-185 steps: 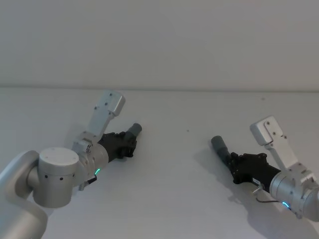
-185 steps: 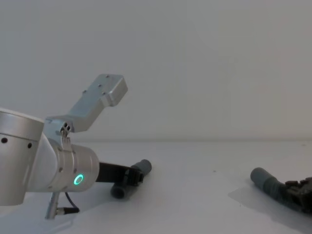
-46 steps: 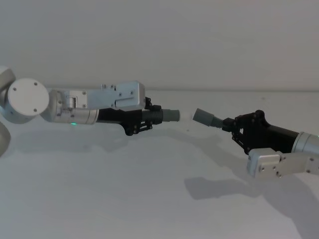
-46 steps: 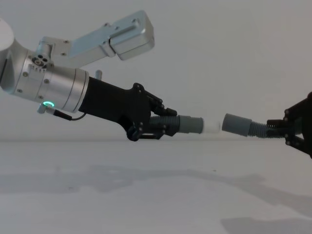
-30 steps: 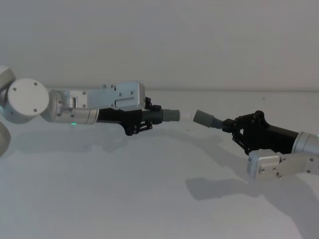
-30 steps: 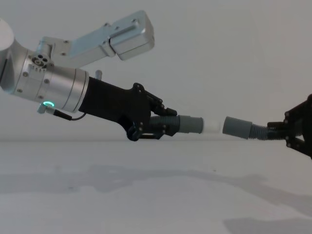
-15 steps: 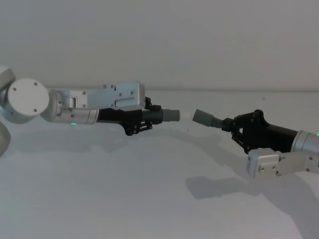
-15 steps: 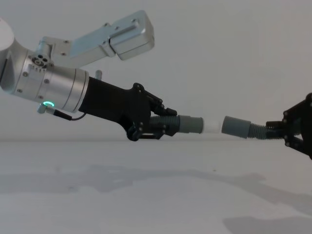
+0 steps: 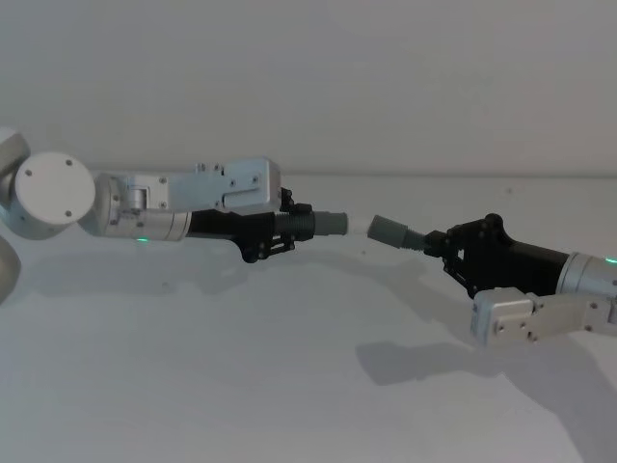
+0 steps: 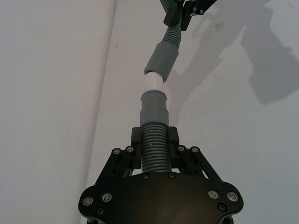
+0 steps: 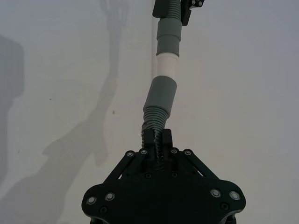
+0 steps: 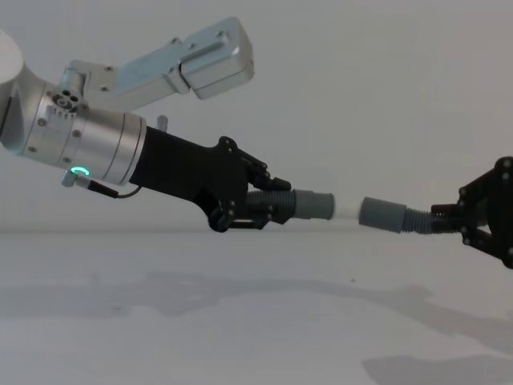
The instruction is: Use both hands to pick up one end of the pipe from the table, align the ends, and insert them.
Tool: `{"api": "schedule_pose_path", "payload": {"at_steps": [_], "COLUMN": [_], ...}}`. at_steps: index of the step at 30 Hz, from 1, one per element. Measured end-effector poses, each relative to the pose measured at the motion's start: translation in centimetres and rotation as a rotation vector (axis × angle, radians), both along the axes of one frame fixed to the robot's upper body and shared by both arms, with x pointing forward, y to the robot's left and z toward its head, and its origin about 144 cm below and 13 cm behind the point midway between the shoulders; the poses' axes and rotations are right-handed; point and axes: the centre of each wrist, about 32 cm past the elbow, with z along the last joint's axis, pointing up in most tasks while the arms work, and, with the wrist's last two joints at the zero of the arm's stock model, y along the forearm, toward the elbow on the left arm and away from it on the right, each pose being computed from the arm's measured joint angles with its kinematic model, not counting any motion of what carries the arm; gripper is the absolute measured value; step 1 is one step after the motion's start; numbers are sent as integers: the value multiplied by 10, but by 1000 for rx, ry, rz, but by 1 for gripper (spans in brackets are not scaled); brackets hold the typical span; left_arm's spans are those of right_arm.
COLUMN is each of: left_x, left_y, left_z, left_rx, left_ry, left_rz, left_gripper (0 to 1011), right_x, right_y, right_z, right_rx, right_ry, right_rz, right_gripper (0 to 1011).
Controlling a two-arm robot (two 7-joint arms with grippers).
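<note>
Chest view, entries:

Left gripper point(image 12: 268, 210): black jaws pinched on the ribbed stretch of the pipe point(image 12: 271, 202), held well above the table point(image 12: 240, 321). Left cuff point(image 12: 314, 204): smooth grey, projecting just past the fingertips toward the right gripper point(image 12: 469, 220); a white spigot point(image 12: 345, 209) sticks out of its mouth.

Right gripper: black jaws clamped on ribbed hose, also raised off the table. Right cuff point(image 12: 381, 214): smooth grey, wider, just ahead of its fingertips, mouth facing the left gripper.

Relation: the two cuffs lie nearly on one line between the grippers. In the left wrist view the white spigot point(image 10: 153, 84) meets the mouth of the far cuff point(image 10: 161, 58), which is tilted slightly off the axis; in the right wrist view the spigot point(image 11: 167, 66) spans the two cuffs. How deep the spigot sits cannot be told.
</note>
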Motion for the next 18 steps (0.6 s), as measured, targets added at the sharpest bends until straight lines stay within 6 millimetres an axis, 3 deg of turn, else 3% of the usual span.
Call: {"api": "schedule_pose_path", "payload": {"at_steps": [18], "left_x": [0], "left_y": [0], "left_z": [0], "left_rx": [0], "left_ry": [0], "left_rz": [0], "left_gripper": [305], "right_x": [5], "right_y": [5], "right_z": [0], "right_rx": [6], "right_ry": [-7], "right_rz": [4], "right_gripper": [75]}}
